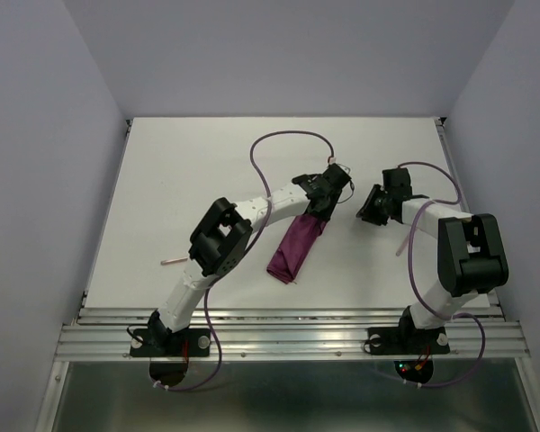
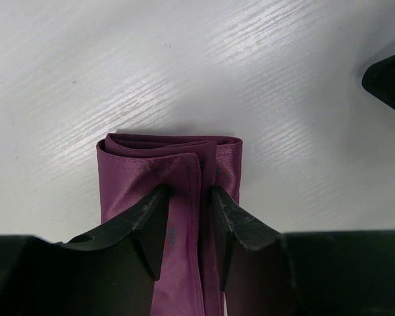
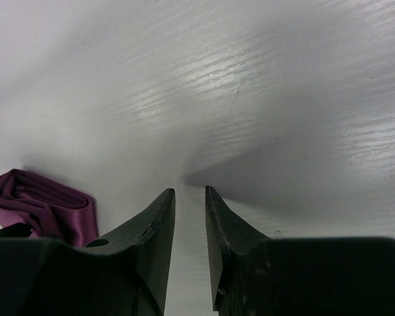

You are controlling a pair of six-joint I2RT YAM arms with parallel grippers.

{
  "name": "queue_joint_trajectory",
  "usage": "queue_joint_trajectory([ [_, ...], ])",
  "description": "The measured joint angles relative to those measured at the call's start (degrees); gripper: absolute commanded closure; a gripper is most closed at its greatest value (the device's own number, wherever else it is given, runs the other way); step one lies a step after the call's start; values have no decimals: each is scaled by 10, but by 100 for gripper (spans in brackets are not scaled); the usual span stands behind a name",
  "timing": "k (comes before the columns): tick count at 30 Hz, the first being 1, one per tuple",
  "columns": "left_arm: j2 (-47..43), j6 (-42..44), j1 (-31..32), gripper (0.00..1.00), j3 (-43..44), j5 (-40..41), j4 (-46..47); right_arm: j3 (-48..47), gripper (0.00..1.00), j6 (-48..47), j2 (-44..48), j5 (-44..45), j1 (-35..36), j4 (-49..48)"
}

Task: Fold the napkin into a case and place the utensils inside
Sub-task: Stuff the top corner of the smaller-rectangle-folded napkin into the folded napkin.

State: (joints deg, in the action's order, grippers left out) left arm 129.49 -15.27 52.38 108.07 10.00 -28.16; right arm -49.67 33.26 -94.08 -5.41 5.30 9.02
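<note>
The burgundy napkin is folded into a narrow case (image 1: 297,247) lying slantwise at the table's middle. My left gripper (image 1: 322,209) is over its upper end. In the left wrist view the gripper (image 2: 187,194) is partly open, with its fingertips (image 2: 157,207) resting on the cloth (image 2: 135,171) either side of a hem. My right gripper (image 1: 367,214) hovers to the right of the case. It is slightly open and empty (image 3: 189,192), and the case's end (image 3: 46,207) lies to its left. One pinkish utensil (image 1: 173,261) lies on the table at the left. I see a second utensil at the right, by my right arm.
The white table (image 1: 207,180) has grey walls on three sides and a metal rail (image 1: 288,328) at the near edge. Purple cables (image 1: 279,139) loop above the arms. The right gripper's dark body (image 2: 390,82) shows at the edge of the left wrist view.
</note>
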Motion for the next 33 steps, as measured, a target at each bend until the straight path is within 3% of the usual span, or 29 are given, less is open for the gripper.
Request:
queue_joint_trajectory([
  [11, 1, 0, 1, 54, 0, 5, 0, 0, 69, -3, 0, 0, 0, 0],
  [18, 12, 0, 2, 77, 0, 5, 1, 0, 69, -3, 0, 0, 0, 0],
  [22, 25, 4, 2, 99, 0, 6, 1, 0, 68, -7, 3, 0, 0, 5],
  [28, 24, 9, 0, 100, -3, -15, 10, 0, 68, -23, 14, -3, 0, 17],
  [33, -30, 1, -24, 100, -92, -127, 70, -2, 67, -43, 33, -3, 4, 36],
])
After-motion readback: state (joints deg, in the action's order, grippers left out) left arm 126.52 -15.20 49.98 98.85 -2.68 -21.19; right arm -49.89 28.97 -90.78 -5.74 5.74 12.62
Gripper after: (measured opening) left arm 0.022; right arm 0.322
